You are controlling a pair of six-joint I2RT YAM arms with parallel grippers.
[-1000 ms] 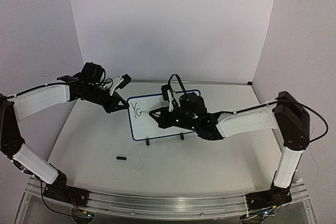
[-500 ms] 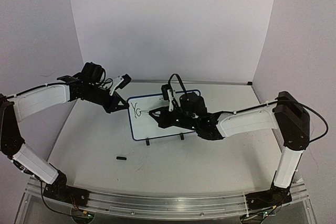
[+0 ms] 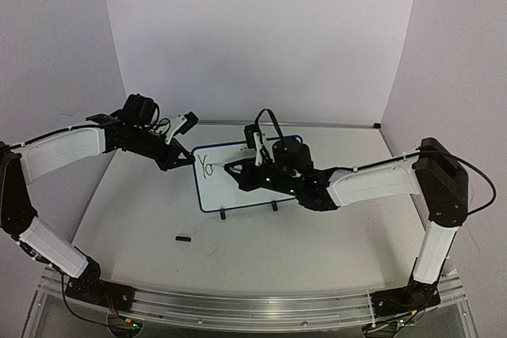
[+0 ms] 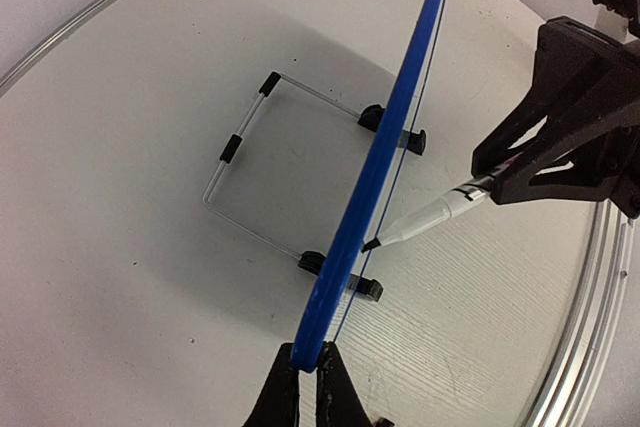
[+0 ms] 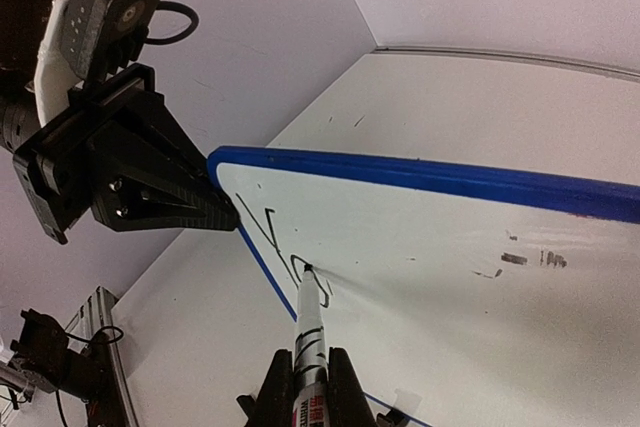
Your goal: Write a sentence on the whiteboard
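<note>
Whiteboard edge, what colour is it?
Blue, all the way round the whiteboard. It shows best in the right wrist view.

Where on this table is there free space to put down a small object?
Bare table lies in front of the whiteboard, toward the near edge, right of the small black piece. Crowded: the board's left edge, clamped by the left gripper, and its face, where the right gripper holds the marker.

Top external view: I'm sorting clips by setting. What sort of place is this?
Probably a lab robot cell, not a home or office: plain white backdrop panels wall in a white table, two arms are bolted to an aluminium rail, and a small whiteboard stands between them.
</note>
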